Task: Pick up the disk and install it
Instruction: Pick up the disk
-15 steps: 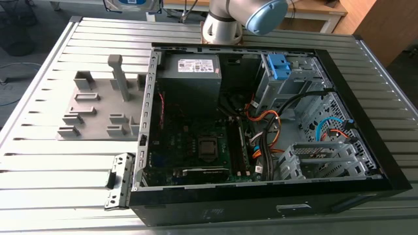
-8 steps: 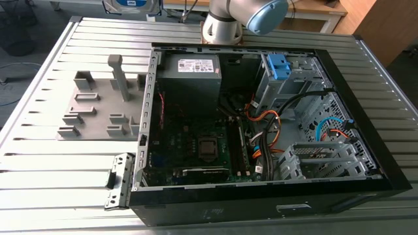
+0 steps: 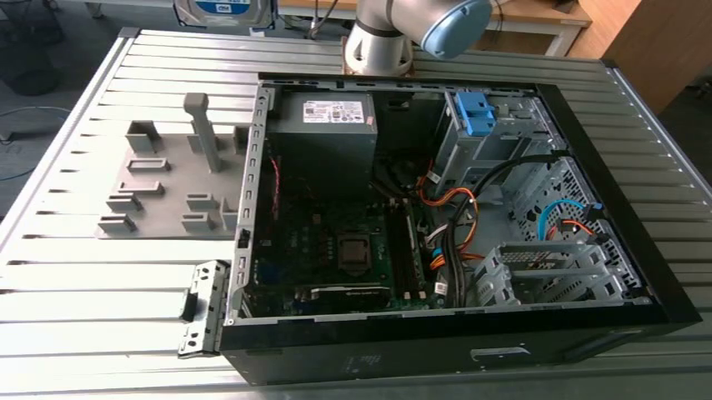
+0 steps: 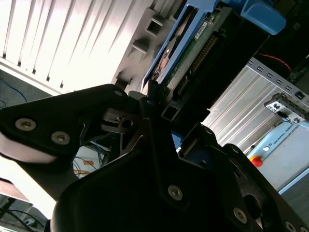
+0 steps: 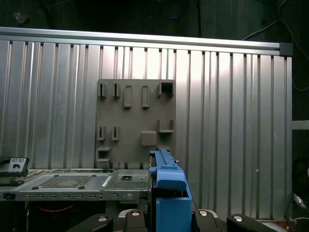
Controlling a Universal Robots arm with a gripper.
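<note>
- Gripper (image 4: 159, 108): the jaws are pinched on one edge of the disk (image 4: 186, 53). In the second wrist view I see it standing edge-on, with the blue frame on one side and the green circuit board on the other.
- Disk in the first wrist view (image 5: 166, 193): the blue carrier end rises between the finger links. It is held in the air, well above the slatted table (image 5: 231, 121).
- Below the disk: the grey fixture plate (image 5: 133, 123) lies flat on the table with its holders bare, and the rim of the computer case (image 5: 72, 182) runs just beside it.
- Exterior view: the case (image 3: 445, 342) lies open. The drive cage (image 3: 495, 154) sits at its far corner with a blue plastic piece (image 3: 473, 112) on top and orange cables (image 3: 451, 200) close by.
- Risk, as I judge it: a grip on one thin edge could let the disk pivot or slip.
- Risk: a tilted carrier could jam on the cage rails or snag the cables.
</note>
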